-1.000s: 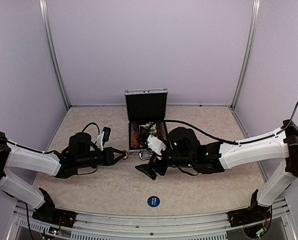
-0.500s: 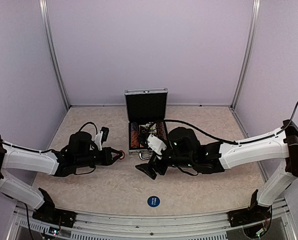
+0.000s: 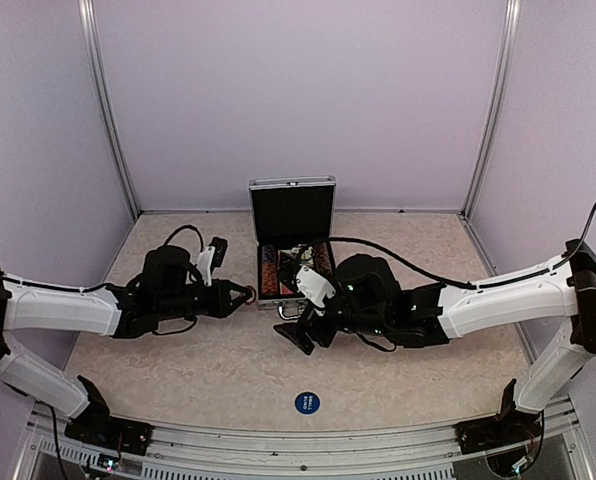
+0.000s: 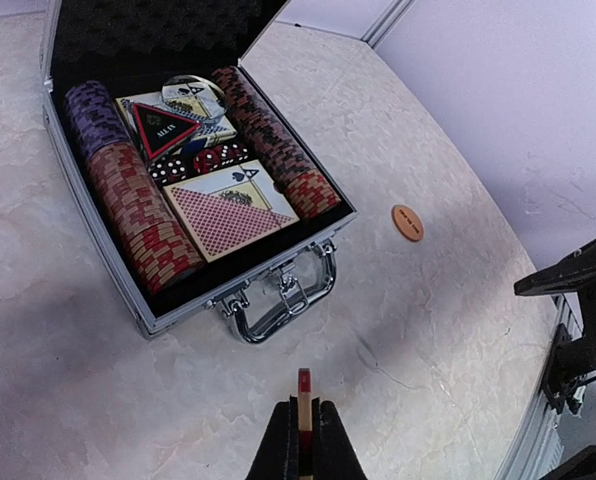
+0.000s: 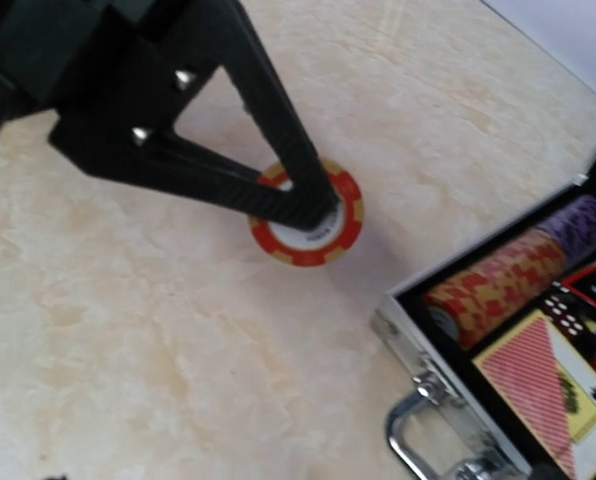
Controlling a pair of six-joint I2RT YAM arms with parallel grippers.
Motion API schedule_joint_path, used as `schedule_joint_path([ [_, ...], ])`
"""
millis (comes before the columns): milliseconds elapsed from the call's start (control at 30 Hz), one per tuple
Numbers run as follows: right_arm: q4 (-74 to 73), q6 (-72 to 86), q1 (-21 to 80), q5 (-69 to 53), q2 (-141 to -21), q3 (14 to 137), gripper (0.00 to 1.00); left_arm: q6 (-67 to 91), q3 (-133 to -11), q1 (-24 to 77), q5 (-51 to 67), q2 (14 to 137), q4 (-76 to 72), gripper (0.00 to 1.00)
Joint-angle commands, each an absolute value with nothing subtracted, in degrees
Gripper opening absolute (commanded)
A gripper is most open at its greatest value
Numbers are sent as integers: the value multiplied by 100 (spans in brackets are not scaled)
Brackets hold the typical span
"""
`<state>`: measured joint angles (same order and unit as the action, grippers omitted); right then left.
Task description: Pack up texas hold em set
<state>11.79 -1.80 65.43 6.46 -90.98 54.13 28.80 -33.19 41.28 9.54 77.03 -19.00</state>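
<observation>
Open poker case (image 3: pixel 293 268) mid-table, left pincer (image 3: pixel 240 296) clamped on one red chip (image 3: pixel 246 296) just beside it.

Stands with lid (image 3: pixel 292 210) upright at the far side and handle (image 4: pixel 283 300) toward the arm bases, so faces the near edge. Looks close to square from above, so long axis is hard to call, though chip rows (image 4: pixel 138 225) run handle-to-hinge along both side walls, with card decks (image 4: pixel 228 205), a red triangle (image 4: pixel 163 128) and dice (image 4: pixel 213 158) between. Chip held on edge, off the case's left side, apart from it. Right pincer (image 3: pixel 298 335) spread wide, holding nothing, raised by the handle. Beige marbled tabletop (image 3: pixel 178 370) – a small orange disc (image 4: pixel 408 222) loose off the handle corner, a blue round sticker (image 3: pixel 307 403) near the front edge. Pale lilac walls (image 3: pixel 298 100), metal corner posts (image 3: pixel 108 120).
</observation>
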Motion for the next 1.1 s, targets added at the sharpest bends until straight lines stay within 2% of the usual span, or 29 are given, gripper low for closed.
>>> schedule_joint_path([
  [0, 997, -33, 6447, 1105, -9030, 5367, 100, 2405, -3768, 4121, 1067, 7838, -1535, 0],
  [267, 664, 488, 6199, 1697, -8709, 5074, 100, 1025, -4862, 4101, 1294, 8186, -524, 0],
  [400, 582, 686, 6020, 1832, -8338, 4764, 100, 369, -5510, 4110, 965, 8628, -35, 0],
  [600, 326, 891, 5890, 2152, -7716, 4401, 100, -968, -5862, 4155, 659, 8920, -128, 0],
  [700, 262, 952, 5848, 2191, -7423, 4249, 100, -2188, -5945, 4269, 757, 9089, -111, 0],
  [800, 225, 1020, 5820, 2194, -7211, 4124, 100, -3184, -5895, 4468, 352, 9227, -232, 0],
  [867, 221, 1064, 5808, 2189, -7110, 4052, 100, -3487, -5962, 4487, 174, 9356, -234, 0],
  [1067, 157, 1162, 5797, 2181, -7044, 3936, 100, -3819, -6647, 4251, 627, 10149, 627, 0],
])
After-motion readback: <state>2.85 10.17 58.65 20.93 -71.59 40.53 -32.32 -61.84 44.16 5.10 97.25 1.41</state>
